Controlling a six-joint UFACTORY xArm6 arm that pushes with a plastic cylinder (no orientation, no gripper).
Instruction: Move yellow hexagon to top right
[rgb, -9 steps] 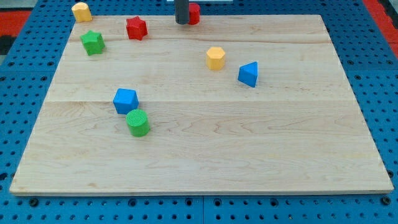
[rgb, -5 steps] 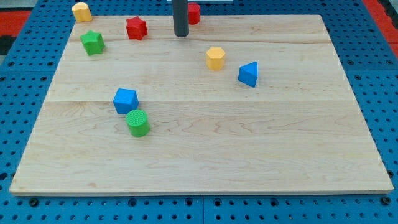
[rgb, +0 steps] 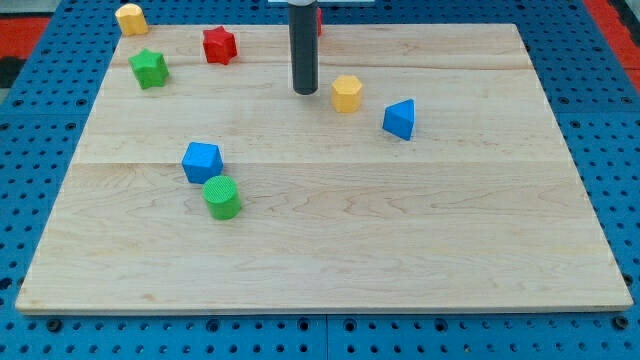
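Observation:
The yellow hexagon (rgb: 346, 93) sits on the wooden board (rgb: 400, 230), above the middle and a little to the view's right. My tip (rgb: 305, 91) rests on the board just to the hexagon's left, a small gap apart from it. The dark rod rises straight up out of the view's top. A second yellow block (rgb: 131, 18) lies at the board's top left corner.
A blue triangular block (rgb: 400, 119) lies right of the hexagon. A red star (rgb: 219, 44) and a green star (rgb: 149, 68) are at the upper left. A red block (rgb: 318, 17) is mostly hidden behind the rod. A blue block (rgb: 202, 161) and green cylinder (rgb: 222, 196) sit left of centre.
My tip has moved from the board's top edge down toward the view's bottom and slightly right, ending beside the yellow hexagon's left side. No block has moved.

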